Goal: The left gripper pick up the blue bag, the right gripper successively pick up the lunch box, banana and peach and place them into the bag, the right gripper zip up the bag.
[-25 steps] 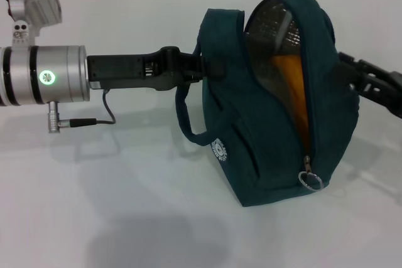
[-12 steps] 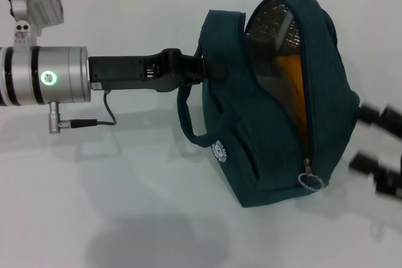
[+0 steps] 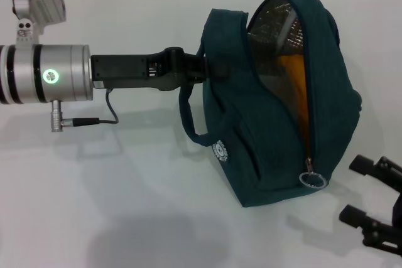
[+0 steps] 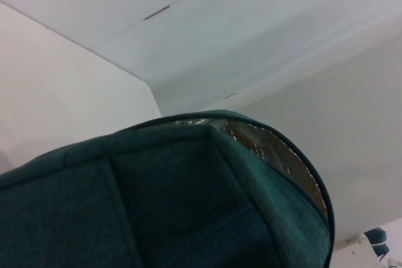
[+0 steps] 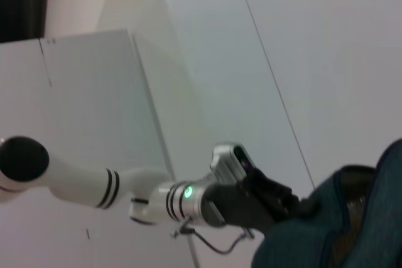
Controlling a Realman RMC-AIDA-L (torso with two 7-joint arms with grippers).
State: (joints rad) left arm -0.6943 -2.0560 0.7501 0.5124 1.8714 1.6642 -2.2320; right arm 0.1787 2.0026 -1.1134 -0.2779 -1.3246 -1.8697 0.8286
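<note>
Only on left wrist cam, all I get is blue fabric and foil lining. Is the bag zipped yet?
Observer: No. In the head view the bag is open, with the zipper pull down at the low end of the opening.
Operator: Where's the right gripper?
Observer: The right gripper is low beside the bag on the robot's right, open and touching nothing.
Operator: And is the left one actually holding?
Observer: Yes, the left gripper is clamped on the bag's upper edge, on the side away from the opening.

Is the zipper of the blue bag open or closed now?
Open. The blue bag gapes along its front; silver lining and the banana show inside, and the zipper pull hangs low.
</note>
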